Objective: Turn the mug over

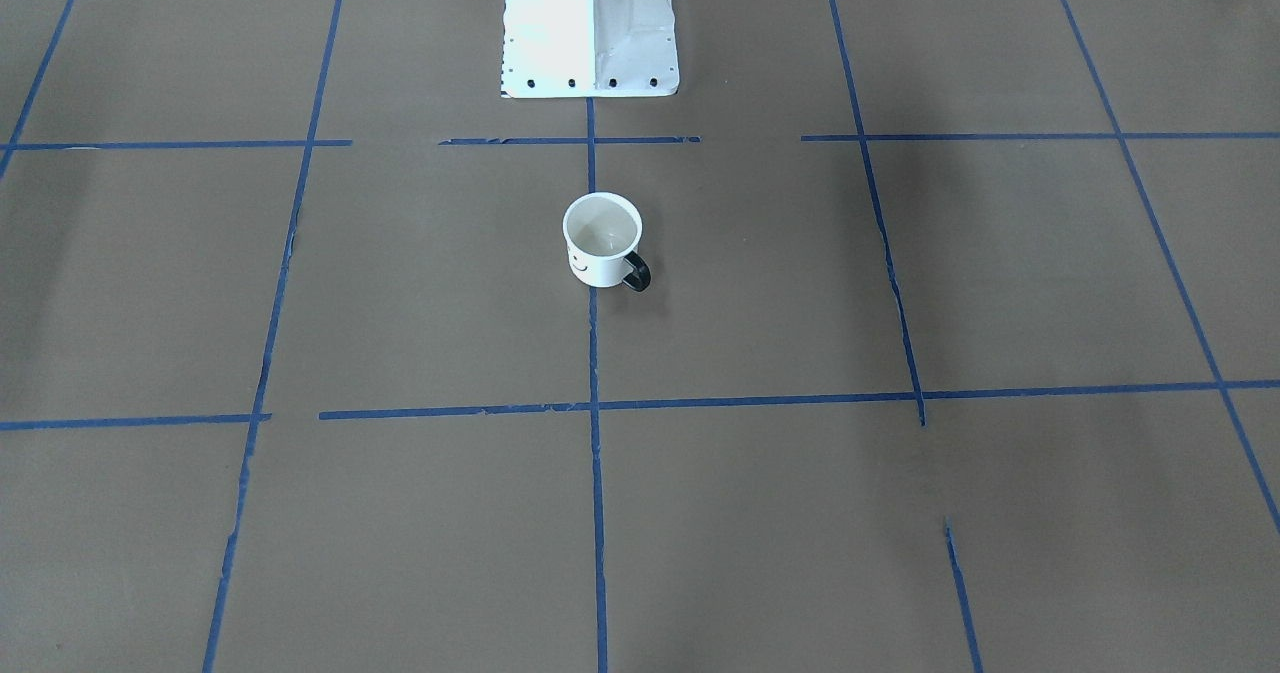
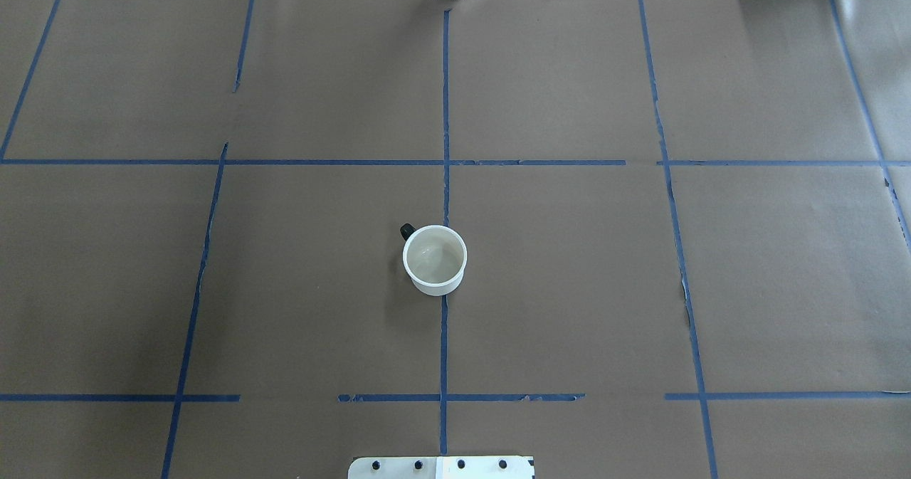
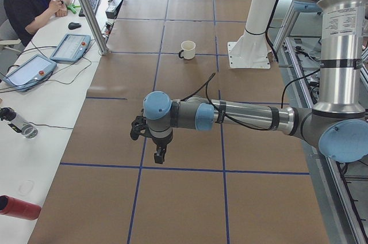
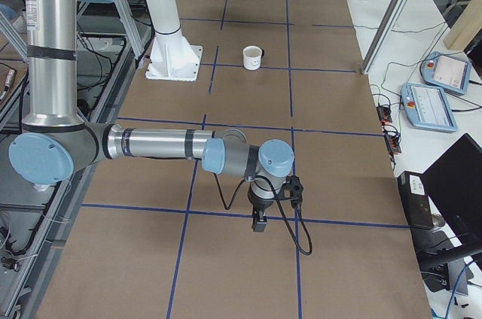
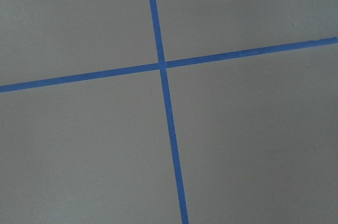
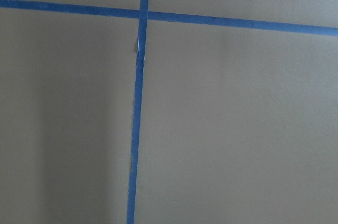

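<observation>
In the front-facing view the mug [image 1: 602,241] stood upright, mouth up, on the middle tape line [image 1: 594,353], nearer the robot's edge of the table [image 1: 400,283]. The overhead view agreed. The left side view showed the left gripper [image 3: 158,155] above the left end, and the right side view the right gripper [image 4: 260,223] above the right end. I could not tell how wide their fingers stood.

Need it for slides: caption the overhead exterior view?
Upright white mug, mouth up, on the centre tape line of the table, handle far-left; no arms visible.

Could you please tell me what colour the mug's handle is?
Black. The handle on the white mug shows best in the exterior front-facing view.
</observation>
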`<state>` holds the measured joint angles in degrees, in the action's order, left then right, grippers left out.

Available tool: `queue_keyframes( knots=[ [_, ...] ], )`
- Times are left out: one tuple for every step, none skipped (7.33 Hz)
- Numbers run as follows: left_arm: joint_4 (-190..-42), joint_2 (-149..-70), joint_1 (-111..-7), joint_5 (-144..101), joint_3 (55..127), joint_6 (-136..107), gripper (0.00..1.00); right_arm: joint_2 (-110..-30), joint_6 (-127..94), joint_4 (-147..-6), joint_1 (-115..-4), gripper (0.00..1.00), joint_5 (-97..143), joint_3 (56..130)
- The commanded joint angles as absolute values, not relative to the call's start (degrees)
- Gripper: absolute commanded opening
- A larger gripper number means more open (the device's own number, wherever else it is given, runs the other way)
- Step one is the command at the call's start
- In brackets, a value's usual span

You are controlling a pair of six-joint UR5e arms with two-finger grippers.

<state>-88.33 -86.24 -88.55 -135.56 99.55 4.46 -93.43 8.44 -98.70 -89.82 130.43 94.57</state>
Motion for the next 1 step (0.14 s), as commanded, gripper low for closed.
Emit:
queue_keyframes(
  knots=[
    [-88.33,-86.22,-88.59,-135.44,99.32,4.48,1.0,-93.43,8.44,-98.7,-89.82,1.0,130.43,94.57]
  ],
)
